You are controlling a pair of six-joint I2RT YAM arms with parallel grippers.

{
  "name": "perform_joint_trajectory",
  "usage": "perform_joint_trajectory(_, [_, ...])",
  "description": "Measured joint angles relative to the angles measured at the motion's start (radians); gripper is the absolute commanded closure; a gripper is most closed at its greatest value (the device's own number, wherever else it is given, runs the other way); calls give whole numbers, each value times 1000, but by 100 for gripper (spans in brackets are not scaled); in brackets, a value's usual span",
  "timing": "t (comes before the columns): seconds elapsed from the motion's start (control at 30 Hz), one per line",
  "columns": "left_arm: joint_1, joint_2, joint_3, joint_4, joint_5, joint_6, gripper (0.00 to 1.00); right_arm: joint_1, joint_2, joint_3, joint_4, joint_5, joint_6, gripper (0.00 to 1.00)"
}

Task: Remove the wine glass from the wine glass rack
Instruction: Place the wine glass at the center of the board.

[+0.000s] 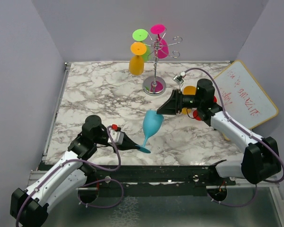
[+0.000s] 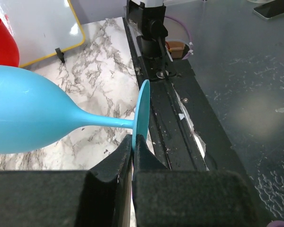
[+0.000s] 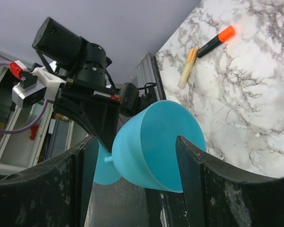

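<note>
A blue wine glass (image 1: 153,122) hangs tilted over the marble table, off the wine glass rack (image 1: 155,66). My left gripper (image 1: 136,145) is shut on the edge of its round foot (image 2: 143,113), and its pads (image 2: 125,151) pinch the disc in the left wrist view. My right gripper (image 1: 162,109) stands open at the bowl's mouth. In the right wrist view the bowl (image 3: 151,142) lies between the fingers (image 3: 189,165), with a gap on the left side. The silver wire rack stands at the back, with orange (image 1: 137,59), green (image 1: 140,35) and pink (image 1: 159,42) glasses hanging on it.
A tilted whiteboard (image 1: 248,94) leans at the right. An orange glass (image 1: 189,90) and a red glass (image 1: 197,115) sit by the right arm. An orange-tipped marker (image 3: 217,40) and a beige pen (image 3: 187,68) lie on the marble. The black rail (image 2: 180,109) runs along the near edge.
</note>
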Motion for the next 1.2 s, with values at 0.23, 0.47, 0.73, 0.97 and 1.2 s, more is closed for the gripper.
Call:
perform_joint_trajectory(0.23, [0,10,4,-2,15,60,100,0,29,12,21,-115,-6,45])
perform_joint_trajectory(0.47, [0,28,7,0,15,127,100,0,29,10,107,-181,58,57])
perform_joint_trajectory(0.73, [0,55,16,0,37,162,100,3,29,10,163,-215,111,64])
perform_joint_trajectory(0.97, [0,64,25,0,54,182,100,9,29,10,206,-246,147,62])
perform_joint_trajectory(1.2, [0,71,25,0,56,194,100,20,29,10,209,-269,154,71])
